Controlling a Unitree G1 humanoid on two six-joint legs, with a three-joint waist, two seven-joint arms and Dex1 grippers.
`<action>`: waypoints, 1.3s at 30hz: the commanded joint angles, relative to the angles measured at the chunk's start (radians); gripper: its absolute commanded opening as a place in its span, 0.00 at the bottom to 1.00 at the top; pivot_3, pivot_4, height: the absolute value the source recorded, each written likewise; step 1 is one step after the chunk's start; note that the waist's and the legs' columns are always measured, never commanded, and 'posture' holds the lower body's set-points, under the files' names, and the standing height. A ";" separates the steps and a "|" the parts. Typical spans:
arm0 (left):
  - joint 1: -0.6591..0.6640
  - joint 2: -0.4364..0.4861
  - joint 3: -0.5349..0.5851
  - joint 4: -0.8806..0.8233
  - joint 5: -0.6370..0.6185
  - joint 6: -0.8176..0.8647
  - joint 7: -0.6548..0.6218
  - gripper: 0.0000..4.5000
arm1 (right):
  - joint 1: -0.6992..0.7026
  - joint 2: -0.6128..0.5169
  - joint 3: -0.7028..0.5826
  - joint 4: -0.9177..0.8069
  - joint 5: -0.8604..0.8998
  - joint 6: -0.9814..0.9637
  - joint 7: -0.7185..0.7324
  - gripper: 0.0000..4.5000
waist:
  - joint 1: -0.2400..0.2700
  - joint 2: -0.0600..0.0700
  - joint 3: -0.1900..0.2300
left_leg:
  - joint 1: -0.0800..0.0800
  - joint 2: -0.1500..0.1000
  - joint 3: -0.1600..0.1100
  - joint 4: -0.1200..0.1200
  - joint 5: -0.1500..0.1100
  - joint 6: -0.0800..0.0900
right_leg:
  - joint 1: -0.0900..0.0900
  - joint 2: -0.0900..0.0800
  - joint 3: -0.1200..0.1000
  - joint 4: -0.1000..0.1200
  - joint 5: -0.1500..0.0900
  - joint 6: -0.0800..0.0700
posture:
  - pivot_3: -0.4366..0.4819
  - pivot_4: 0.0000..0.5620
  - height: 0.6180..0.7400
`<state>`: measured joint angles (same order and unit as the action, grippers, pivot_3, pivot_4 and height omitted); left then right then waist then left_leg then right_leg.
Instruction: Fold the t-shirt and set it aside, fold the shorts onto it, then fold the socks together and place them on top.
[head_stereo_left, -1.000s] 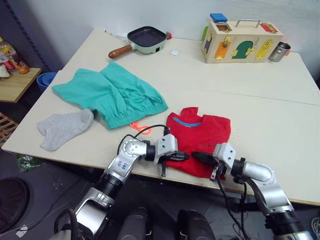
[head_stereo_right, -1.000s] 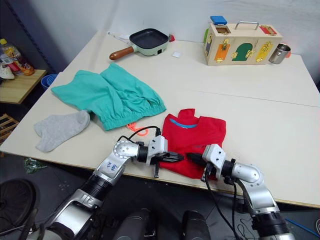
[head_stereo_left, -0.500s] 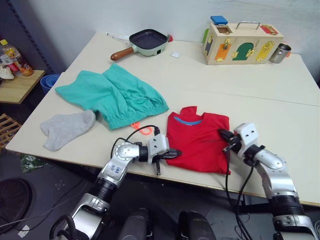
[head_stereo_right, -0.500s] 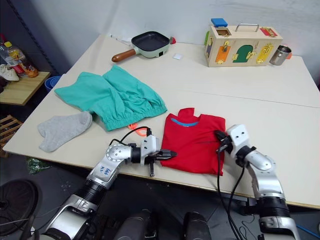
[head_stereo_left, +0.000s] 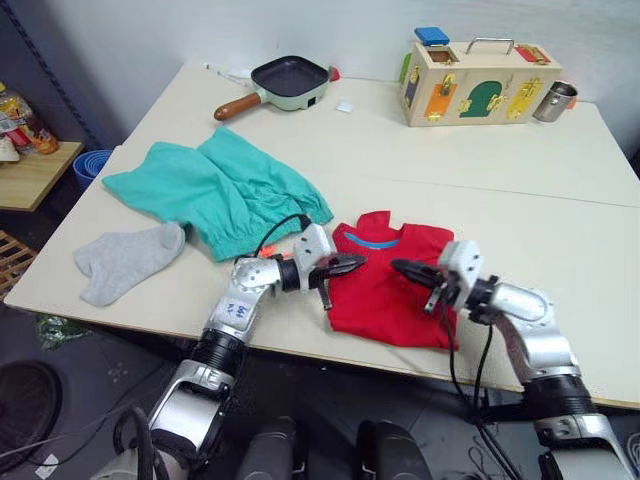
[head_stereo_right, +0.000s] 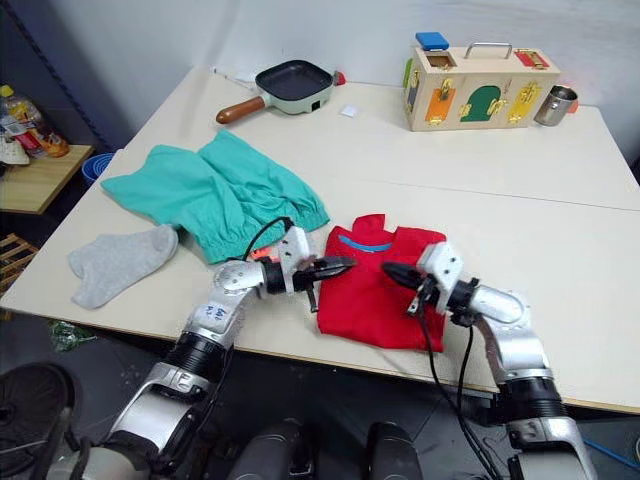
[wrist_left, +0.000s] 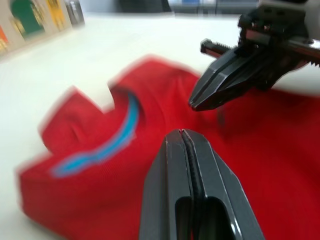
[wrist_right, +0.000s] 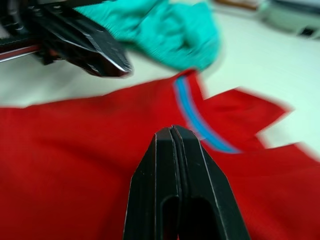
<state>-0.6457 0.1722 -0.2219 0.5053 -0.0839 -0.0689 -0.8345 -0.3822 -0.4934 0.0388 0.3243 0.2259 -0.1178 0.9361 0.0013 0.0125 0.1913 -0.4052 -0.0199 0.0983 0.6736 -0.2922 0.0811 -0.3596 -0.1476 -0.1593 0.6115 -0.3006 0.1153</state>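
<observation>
1. Claws first: our left claw (head_stereo_left: 352, 262) has its fingers pressed together, holding nothing, over the left part of the t-shirt (head_stereo_left: 385, 290).
2. Our right claw (head_stereo_left: 400, 268) is likewise closed and empty, over the shirt's middle, its tip facing the left claw's and just apart from it.
3. We see the shirt lying near the front edge of the table (head_stereo_left: 560, 200), collar toward the far edge.
4. We find the shorts (head_stereo_left: 220, 190) just left of the shirt, toward the left edge.
5. We see the socks (head_stereo_left: 125, 260) near the front-left corner.
</observation>
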 joint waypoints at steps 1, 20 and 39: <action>-0.046 -0.032 -0.008 0.090 0.052 -0.040 0.072 0.01 | -0.045 0.018 -0.008 0.112 -0.066 -0.082 -0.075 0.00 | -0.001 0.000 0.000 | -0.001 -0.001 0.000 0.000 0.000 0.001 | 0.000 0.000 0.000 0.000 0.000 0.000 | 0.48 0.27 1.00; -0.157 -0.071 0.171 0.310 0.056 -0.184 0.400 0.01 | -0.097 -0.085 -0.198 0.337 -0.072 -0.132 -0.352 0.00 | 0.001 -0.001 -0.001 | 0.000 -0.001 -0.002 -0.001 0.001 0.001 | 0.002 -0.003 0.000 -0.002 0.001 0.001 | 0.48 0.27 1.00; 0.099 -0.009 -0.077 -0.112 0.050 0.014 0.016 0.01 | 0.577 -0.153 -0.166 -0.517 0.120 0.141 -0.073 0.00 | 0.026 0.000 0.000 | 0.000 -0.001 -0.002 -0.008 -0.001 -0.007 | 0.000 -0.002 0.001 -0.010 0.001 0.001 | 0.48 0.27 1.00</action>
<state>-0.5578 0.1526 -0.2978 0.3953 -0.0519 -0.0547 -0.8342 0.1859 -0.6491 -0.0859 -0.1945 0.3675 0.0486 0.8940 0.0268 0.0122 0.1914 -0.4049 -0.0206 0.0969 0.6652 -0.2927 0.0746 -0.3591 -0.1496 -0.1585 0.6022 -0.2999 0.1165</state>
